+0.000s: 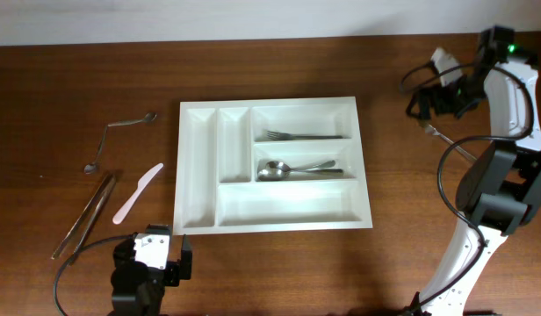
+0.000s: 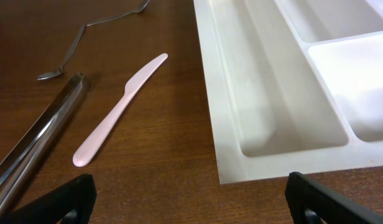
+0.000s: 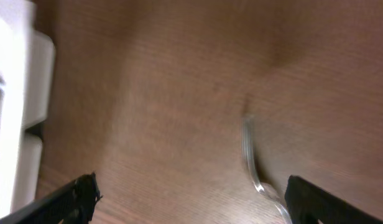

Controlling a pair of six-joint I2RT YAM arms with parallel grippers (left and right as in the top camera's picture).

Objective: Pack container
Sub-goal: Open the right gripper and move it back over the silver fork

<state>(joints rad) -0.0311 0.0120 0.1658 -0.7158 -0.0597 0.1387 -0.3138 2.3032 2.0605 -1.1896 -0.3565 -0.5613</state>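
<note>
Finds the container mid-table within reach of both arms, fork and spoons sorted by compartment — left gripper and right gripper spread wide, empty, the right above a silvery utensil, likely the next pick.

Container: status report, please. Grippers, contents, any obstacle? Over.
Left gripper open, empty. Right gripper open over a metal utensil. Container holds fork and spoon. Pink knife, tongs, two spoons lie outside it.
</note>
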